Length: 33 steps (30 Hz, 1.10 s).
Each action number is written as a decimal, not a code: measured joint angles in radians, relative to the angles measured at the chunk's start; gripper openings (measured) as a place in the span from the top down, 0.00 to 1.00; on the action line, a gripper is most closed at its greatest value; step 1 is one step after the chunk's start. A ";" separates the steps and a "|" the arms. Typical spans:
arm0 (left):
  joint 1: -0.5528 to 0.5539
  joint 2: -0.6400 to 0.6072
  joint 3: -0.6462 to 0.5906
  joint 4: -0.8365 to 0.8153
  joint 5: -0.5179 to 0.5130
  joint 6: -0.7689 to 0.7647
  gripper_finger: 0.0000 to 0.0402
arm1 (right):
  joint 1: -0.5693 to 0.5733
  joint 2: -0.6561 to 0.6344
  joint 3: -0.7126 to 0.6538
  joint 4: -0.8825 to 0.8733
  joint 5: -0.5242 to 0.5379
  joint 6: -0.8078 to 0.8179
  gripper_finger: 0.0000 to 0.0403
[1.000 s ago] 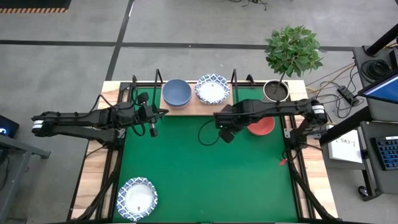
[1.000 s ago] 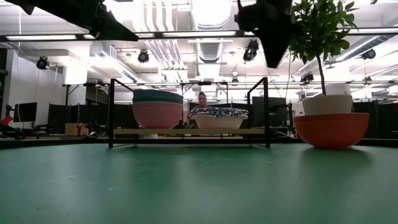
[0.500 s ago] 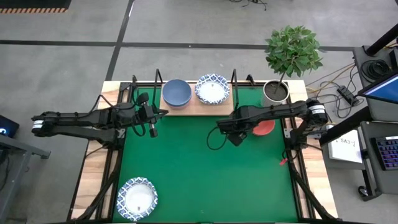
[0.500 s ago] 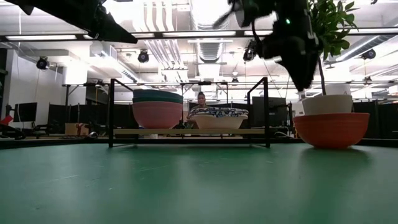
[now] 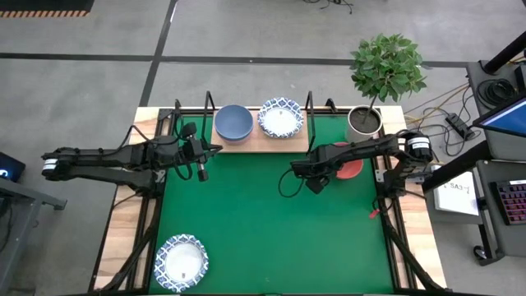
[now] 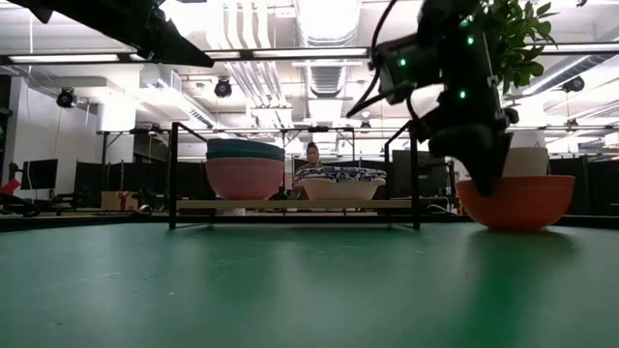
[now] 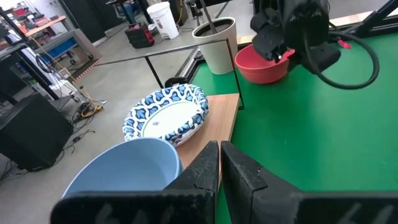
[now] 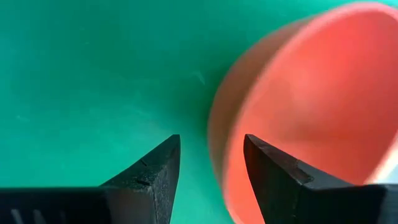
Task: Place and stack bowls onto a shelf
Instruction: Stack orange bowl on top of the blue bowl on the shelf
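A red bowl (image 5: 352, 168) rests by its base on the green mat, right of the shelf (image 5: 259, 140). My right gripper (image 8: 208, 155) is open at the bowl's left rim, which shows between its two fingers. The shelf holds a stack topped by a grey-blue bowl (image 5: 233, 122), pink at its bottom (image 6: 245, 179), and beside it white bowls with blue patterned rims (image 5: 280, 117). Another patterned bowl (image 5: 182, 261) sits at the mat's near left corner. My left gripper (image 5: 201, 167) waits shut above the mat, left of the shelf. My right gripper comes from above, its fingers pointing down and standing on either side of the red bowl's left rim (image 8: 217, 146), one finger (image 6: 482, 179) reaching down to rim height. Whether a finger touches the bowl, I cannot tell. The bowl stands upright on the mat.
A white plant pot (image 5: 364, 122) with a leafy plant stands just behind the red bowl at the far right. The shelf's black wire uprights (image 6: 415, 174) rise close to my right arm. The middle of the green mat (image 5: 263, 222) lies bare.
My right gripper has gone toward the table's right edge and down, from above the mat in front of the shelf to the red bowl's left rim. The bowl has stayed in place.
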 joint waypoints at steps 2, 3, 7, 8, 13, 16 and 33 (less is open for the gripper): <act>0.000 0.000 0.000 0.000 0.000 0.000 1.00 | -0.005 0.000 -0.028 0.057 0.000 -0.012 0.59; 0.000 0.000 0.000 0.000 0.000 0.000 1.00 | -0.007 0.000 -0.040 0.082 0.001 -0.014 0.60; 0.000 0.000 0.000 0.002 0.000 0.000 1.00 | -0.007 0.000 -0.074 0.123 0.000 -0.014 0.68; 0.000 0.000 0.000 0.002 0.000 0.000 1.00 | -0.007 0.000 -0.078 0.122 0.000 -0.009 0.72; 0.000 0.000 0.000 0.007 0.000 0.004 1.00 | -0.006 0.000 -0.066 0.121 -0.003 -0.006 0.94; 0.000 0.000 0.000 0.007 0.000 0.004 1.00 | 0.004 0.000 -0.028 0.123 -0.013 -0.005 0.97; 0.000 0.000 0.000 0.006 0.000 0.013 1.00 | 0.117 0.000 0.301 0.527 -0.316 -0.419 0.98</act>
